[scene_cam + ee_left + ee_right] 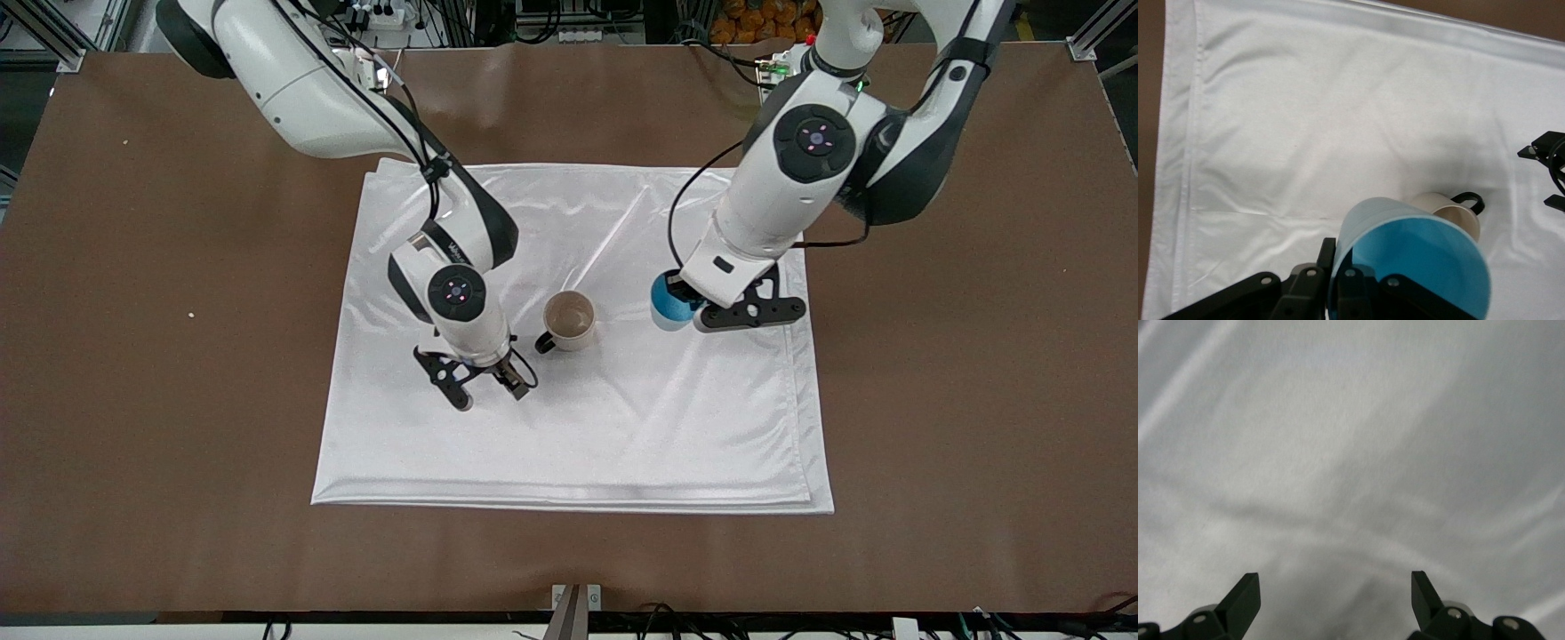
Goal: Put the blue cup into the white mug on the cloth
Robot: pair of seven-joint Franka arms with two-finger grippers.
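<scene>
Cloth (569, 427) under the spread, empty right hand (489, 391); left hand (702, 311) clasps blue cup (669, 307).

No text, label or number reads clearly anywhere. The right arm (462, 233) carries a small mark on its dark band, perhaps lettering, too small to make out.
</scene>
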